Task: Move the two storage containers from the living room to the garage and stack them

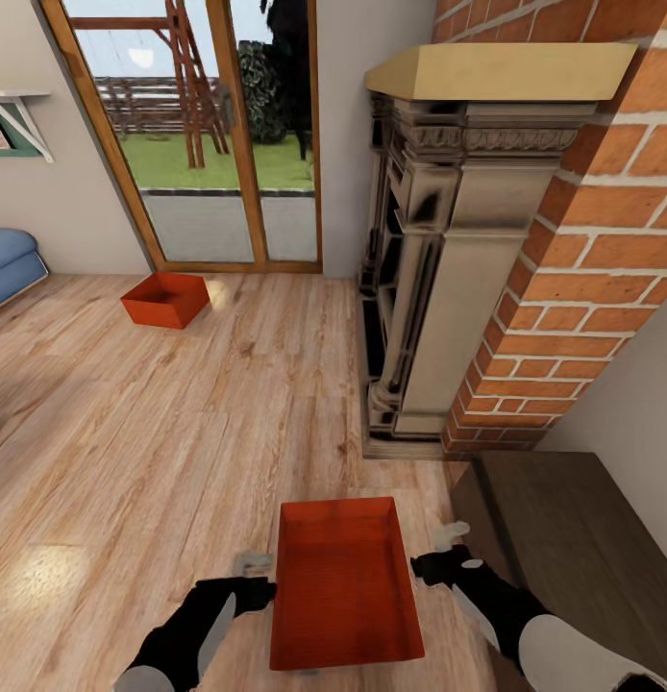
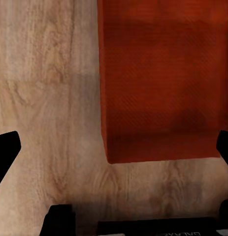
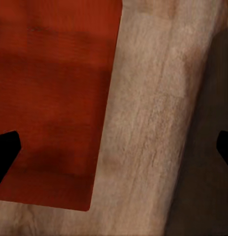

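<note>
- Two orange-red containers are seen in the head view, both open-topped and both in the living room.
- The near container lies between the two arms, its long side running away from the robot; it rests on the plank floor.
- The far container sits on the planks, just before the glass doors and well apart from the near one.
- Two grippers are counted. The left gripper is placed just beside the near container's left wall, and the right gripper just beside its right wall.
- In the left wrist view, two dark fingertips are seen at opposite edges of the picture, so the left gripper is spread wide, with nothing clamped between them.
- In the right wrist view, the fingertips are likewise set far apart, so the right gripper is also wide and nothing is held.
- The near container's red side is seen in each wrist view, over wood planks.
- One brick fireplace with a pale mantel is found to the right of the floor.
- One dark wooden cabinet stands beside the right arm.
- One blue sofa is seen at the left edge, and one wall shelf above it.
</note>
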{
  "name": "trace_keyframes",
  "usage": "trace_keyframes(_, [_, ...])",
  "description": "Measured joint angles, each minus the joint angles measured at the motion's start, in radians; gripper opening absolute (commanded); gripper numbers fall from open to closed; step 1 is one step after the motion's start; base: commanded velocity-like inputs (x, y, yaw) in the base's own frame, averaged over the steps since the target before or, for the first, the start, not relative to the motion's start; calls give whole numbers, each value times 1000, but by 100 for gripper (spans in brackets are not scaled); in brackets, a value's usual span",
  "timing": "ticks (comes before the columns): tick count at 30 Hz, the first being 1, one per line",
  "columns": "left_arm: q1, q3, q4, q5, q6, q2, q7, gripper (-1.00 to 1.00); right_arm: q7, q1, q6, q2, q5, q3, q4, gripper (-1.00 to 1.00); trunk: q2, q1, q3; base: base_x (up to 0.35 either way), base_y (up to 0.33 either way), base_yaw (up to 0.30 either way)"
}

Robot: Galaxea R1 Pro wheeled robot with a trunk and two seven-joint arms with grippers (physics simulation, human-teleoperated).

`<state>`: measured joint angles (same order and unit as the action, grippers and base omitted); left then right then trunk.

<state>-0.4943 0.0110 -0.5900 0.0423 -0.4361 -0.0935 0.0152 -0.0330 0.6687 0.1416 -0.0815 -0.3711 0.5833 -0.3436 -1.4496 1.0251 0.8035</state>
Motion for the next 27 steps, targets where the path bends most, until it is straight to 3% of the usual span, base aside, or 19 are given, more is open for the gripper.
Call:
trace_keyframes(1, [-59, 0, 35, 2, 0, -18, 1, 100, -9, 27, 0, 5, 1, -1, 4, 100, 0, 0, 0, 0, 0, 0])
trace_keyframes(5, [-123, 0, 78, 1, -8, -36, 27, 100, -49, 44, -7, 17, -1, -1, 7, 100, 0, 0, 0, 0, 0, 0])
trace_keyframes(7, [-148, 0, 130, -4, -1, -42, 62, 100, -63, 46, -14, 39, -2, -1, 11, 100, 0, 0, 0, 0, 0, 0])
trace_keyframes(10, [-158, 0, 154, -5, 28, -43, 77, 100, -69, 47, -29, 51, -8, -2, 27, 100, 0, 0, 0, 0, 0, 0])
trace_keyframes(13, [-162, 0, 170, -6, 52, -46, 85, 100, -73, 47, -97, 84, -115, -4, 115, 100, 0, 0, 0, 0, 0, 0])
trace_keyframes(15, [-162, 0, 181, -5, 58, -47, 86, 100, -74, 47, -108, 110, -136, -4, 138, 100, 0, 0, 0, 0, 0, 0])
trace_keyframes(17, [-162, 0, 195, -5, 61, -48, 86, 100, -74, 47, -112, 122, -145, -4, 146, 100, 0, 0, 0, 0, 0, 0])
trace_keyframes(22, [-162, 0, 273, -2, 163, -51, 87, 100, -90, 47, -122, 145, -156, -5, 161, 100, 0, 0, 0, 0, 0, 0])
trace_keyframes(27, [-162, 0, 297, -3, 183, -52, 87, 100, -108, 47, -166, 169, -155, -3, 206, 100, 0, 0, 0, 0, 0, 0])
